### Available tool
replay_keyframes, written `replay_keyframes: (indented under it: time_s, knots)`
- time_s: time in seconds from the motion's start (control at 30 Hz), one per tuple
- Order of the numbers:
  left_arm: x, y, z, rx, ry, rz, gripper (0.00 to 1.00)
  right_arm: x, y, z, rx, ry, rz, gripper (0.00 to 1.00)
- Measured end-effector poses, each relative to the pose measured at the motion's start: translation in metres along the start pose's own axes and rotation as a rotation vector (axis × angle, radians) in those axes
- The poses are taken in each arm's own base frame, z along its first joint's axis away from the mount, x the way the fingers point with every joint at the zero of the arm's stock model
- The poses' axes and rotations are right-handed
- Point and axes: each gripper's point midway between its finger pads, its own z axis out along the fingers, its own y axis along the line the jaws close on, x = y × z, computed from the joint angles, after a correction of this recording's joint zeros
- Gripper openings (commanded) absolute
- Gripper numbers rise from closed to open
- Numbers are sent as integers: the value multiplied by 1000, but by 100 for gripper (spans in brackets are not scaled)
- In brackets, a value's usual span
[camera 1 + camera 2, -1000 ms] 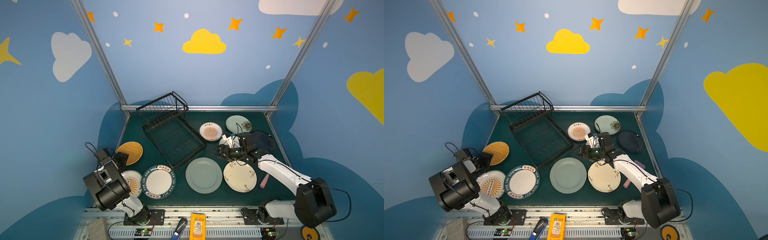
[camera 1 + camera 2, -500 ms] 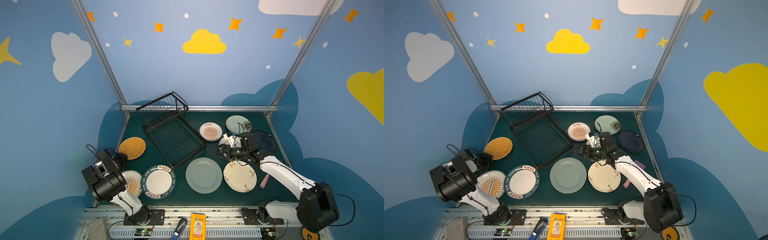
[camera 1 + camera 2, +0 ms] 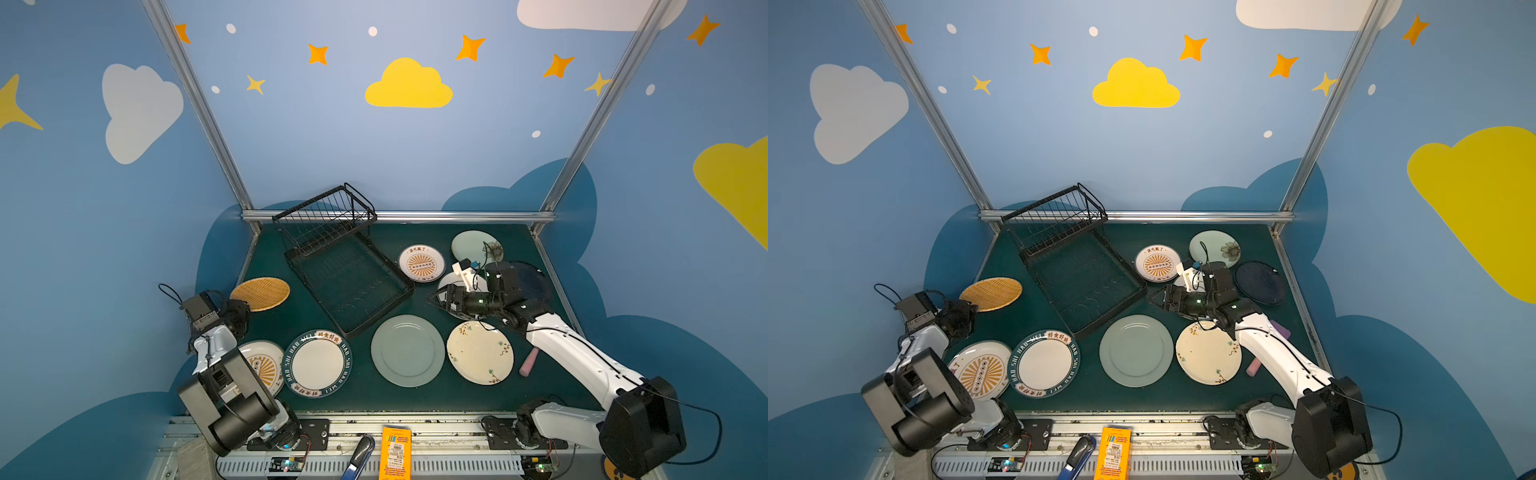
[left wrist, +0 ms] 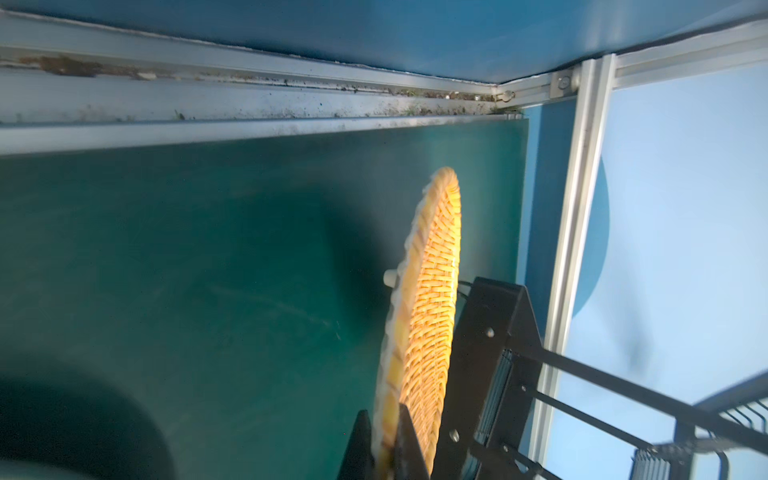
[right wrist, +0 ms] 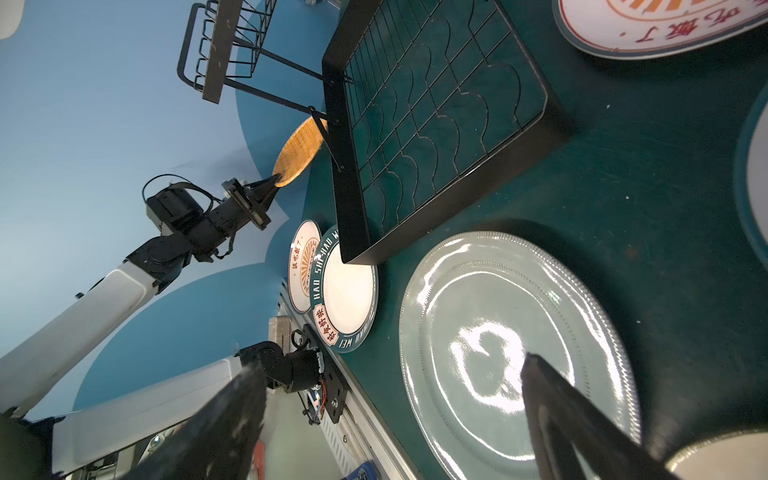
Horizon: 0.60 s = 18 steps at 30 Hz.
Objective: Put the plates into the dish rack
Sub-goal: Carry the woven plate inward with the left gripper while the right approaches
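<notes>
Now | left tool (image 4: 386, 451) pinching rim of orange woven-look plate (image 4: 432, 311), round, pale-edged | right tool (image 5: 390, 368) spread, empty

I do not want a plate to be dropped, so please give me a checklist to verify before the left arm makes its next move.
1. Grip: left gripper shut on the orange woven plate at its rim: ok.
2. Lift: plate fully off the table: ok.
3. Target: dish rack holds no plate: ok.
4. Path: nothing lies between plate and rack: ok.
5. Other arm: right gripper open, beyond the rack: ok.
</notes>
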Motion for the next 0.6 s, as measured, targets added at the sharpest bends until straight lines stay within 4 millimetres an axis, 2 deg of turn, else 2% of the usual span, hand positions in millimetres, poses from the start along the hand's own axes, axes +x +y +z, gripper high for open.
replay_keyframes:
  time_s: [0.2, 0.4, 0.47, 0.6]
  knots:
    - [19, -18, -33, 40, 48, 40, 4, -12, 5, 0, 14, 0, -15, 94]
    - [55, -27, -63, 102, 140, 94, 4, -21, 1, -2, 35, -21, -17, 94]
    - [68, -34, -78, 138, 154, 130, 4, -22, -3, -3, 52, -28, -15, 93]
    - [96, -51, -93, 214, 216, 202, 4, -28, -12, -7, 110, -70, -15, 93]
